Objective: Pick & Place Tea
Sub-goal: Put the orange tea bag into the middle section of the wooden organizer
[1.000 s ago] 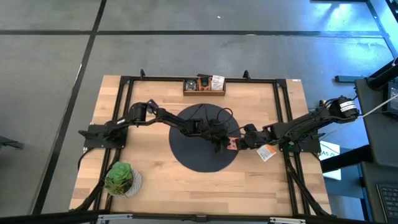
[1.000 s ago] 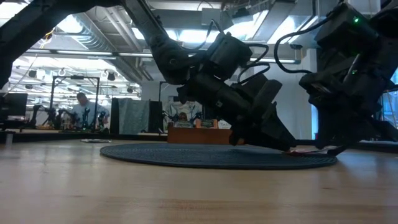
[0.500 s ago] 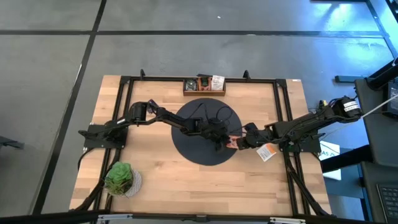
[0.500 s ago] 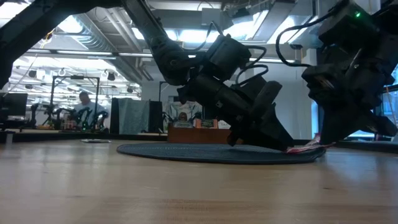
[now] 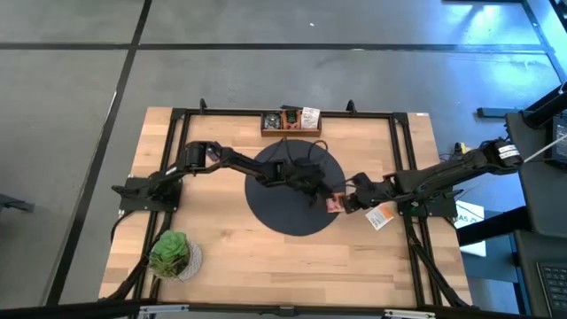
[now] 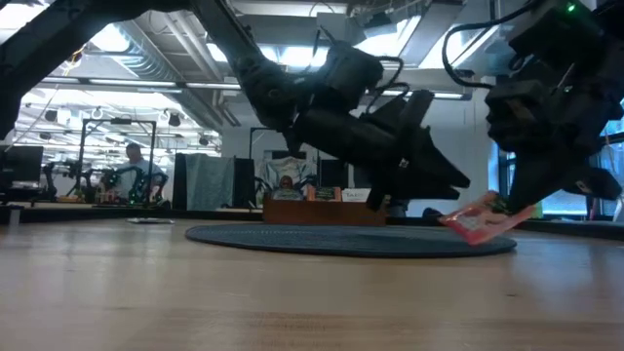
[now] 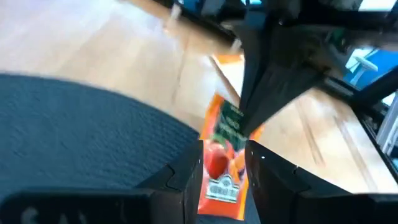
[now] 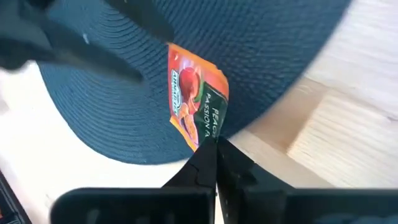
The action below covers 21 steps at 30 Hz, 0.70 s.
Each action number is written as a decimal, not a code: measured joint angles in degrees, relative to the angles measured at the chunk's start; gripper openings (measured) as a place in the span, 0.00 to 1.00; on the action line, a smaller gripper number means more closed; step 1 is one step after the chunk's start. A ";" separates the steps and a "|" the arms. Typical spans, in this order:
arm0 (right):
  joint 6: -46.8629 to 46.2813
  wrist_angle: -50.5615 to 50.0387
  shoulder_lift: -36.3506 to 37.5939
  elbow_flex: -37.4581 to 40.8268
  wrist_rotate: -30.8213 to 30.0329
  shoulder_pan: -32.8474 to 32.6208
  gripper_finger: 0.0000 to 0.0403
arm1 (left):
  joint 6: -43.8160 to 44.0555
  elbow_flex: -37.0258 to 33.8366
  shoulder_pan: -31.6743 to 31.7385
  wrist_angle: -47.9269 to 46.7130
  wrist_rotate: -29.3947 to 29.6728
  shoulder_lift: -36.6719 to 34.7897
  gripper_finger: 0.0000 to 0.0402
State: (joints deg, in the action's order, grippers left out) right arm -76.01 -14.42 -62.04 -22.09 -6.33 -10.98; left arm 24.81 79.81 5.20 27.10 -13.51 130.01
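Because the right hand [image 8: 211, 152] pinches the orange tea packet [image 8: 196, 106] only by its edge, lifted off the black mat [image 5: 275, 217], with the left hand [image 7: 224, 168] open around its far end, a tug could slip it loose.

The tea-bag packet [image 8: 198, 104] pinched at the right gripper [image 8: 214, 149] is orange with a red fruit picture, a green patch and white lettering. Beneath it the round mat [image 5: 275, 208] is dark blue-grey with a ribbed concentric weave. The table [image 5: 221, 257] is pale wood, and both grippers' fingers [image 7: 186, 180] are black.
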 joint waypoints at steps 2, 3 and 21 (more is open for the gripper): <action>0.75 -2.27 1.73 0.00 -0.03 0.00 0.01 | 0.03 0.06 0.69 0.35 -0.65 -0.11 0.29; 1.88 -2.47 2.60 0.00 -0.11 0.00 0.01 | 0.23 -0.05 1.12 0.32 -1.97 -0.25 0.29; 47.43 -26.93 2.89 -31.43 -4.76 19.37 0.00 | -17.59 0.07 11.34 -23.92 -15.63 -26.91 0.29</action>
State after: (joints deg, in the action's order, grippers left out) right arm -28.57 -41.36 -59.15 -53.52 -11.09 8.38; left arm 7.21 79.88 16.54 3.19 -29.13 103.10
